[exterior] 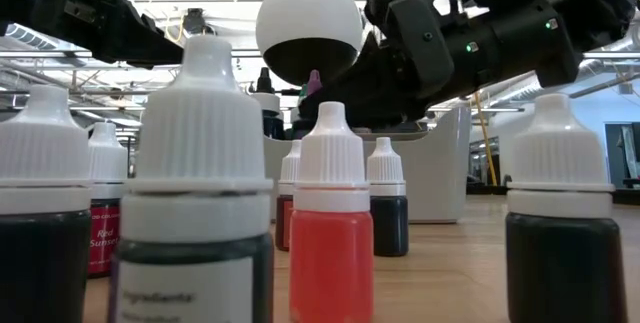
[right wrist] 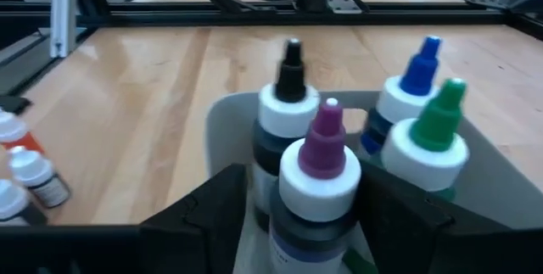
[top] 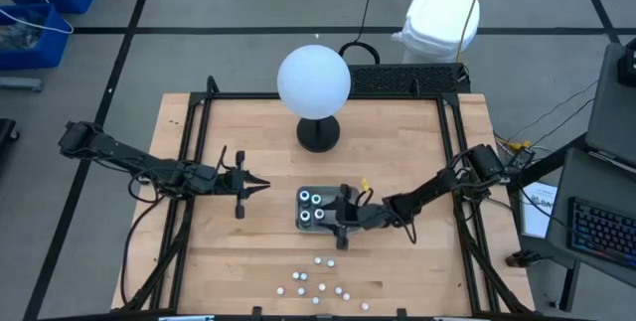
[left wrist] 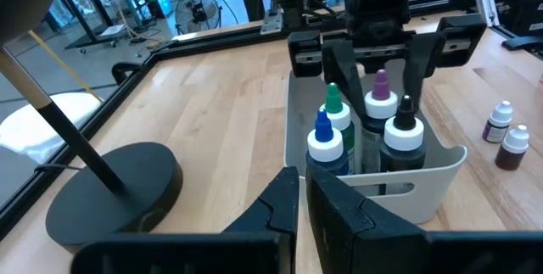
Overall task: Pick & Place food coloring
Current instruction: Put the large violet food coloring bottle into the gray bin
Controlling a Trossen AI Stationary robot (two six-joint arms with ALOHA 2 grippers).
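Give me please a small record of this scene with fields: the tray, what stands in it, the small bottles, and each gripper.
tray: grey tray, mid-table, in front of the white globe
in tray: four bottles, upright; tips blue, green, purple, black
small bottles: white-capped ones loose on the table near its front edge
right gripper: open, fingers either side of the purple-tipped bottle
left gripper: shut, empty, left of the tray

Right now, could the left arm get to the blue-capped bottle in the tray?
Probably yes. The left tool hangs shut, facing the tray, with bare table between. The blue-capped bottle stands nearest it. But the right tool straddles the purple-capped bottle just behind, so space is tight.
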